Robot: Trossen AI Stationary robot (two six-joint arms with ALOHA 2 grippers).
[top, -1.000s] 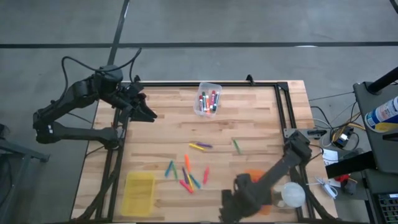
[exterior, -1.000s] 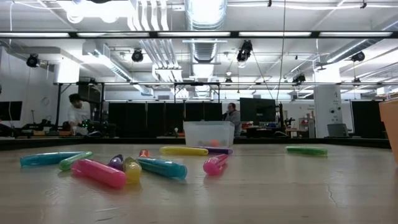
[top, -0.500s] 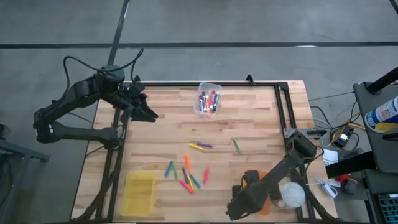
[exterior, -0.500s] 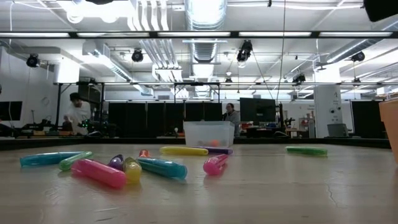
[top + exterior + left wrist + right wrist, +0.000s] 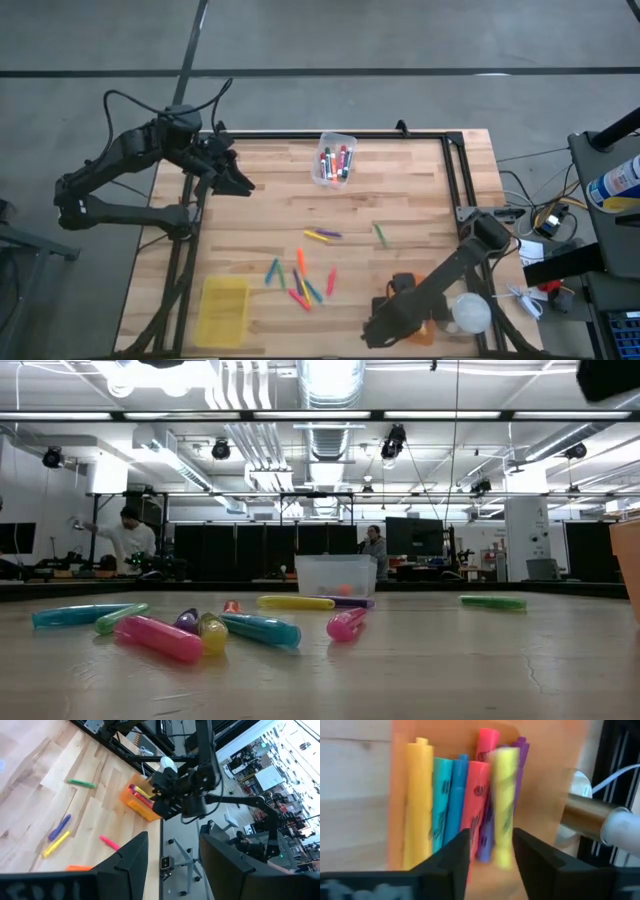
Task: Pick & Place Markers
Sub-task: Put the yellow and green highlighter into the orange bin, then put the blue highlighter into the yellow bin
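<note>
Loose markers [image 5: 300,280] lie flat on the wooden table's middle; the low view shows them close up, a pink one [image 5: 160,637] nearest. A yellow and a purple marker [image 5: 322,235] and a green one [image 5: 379,233] lie farther back. My right gripper [image 5: 378,330] hangs open over the orange bin [image 5: 402,285] at the near right, pointing down. In its wrist view several markers [image 5: 445,805] lie side by side in the bin [image 5: 396,775], and a blurred yellow marker [image 5: 502,805] shows between and below the parted fingers [image 5: 491,862]. My left gripper [image 5: 235,182] waits open at the far left.
A clear bin [image 5: 335,160] holding red and dark markers stands at the far middle. A yellow bin [image 5: 225,308] stands at the near left. A black frame [image 5: 455,170] runs along the table's far and right edges. A white round thing [image 5: 470,312] sits beside the orange bin.
My right gripper has come down toward the orange bin; its arm now shows at the low view's top right corner, where it did not a second ago. The markers on the table lie as before.
</note>
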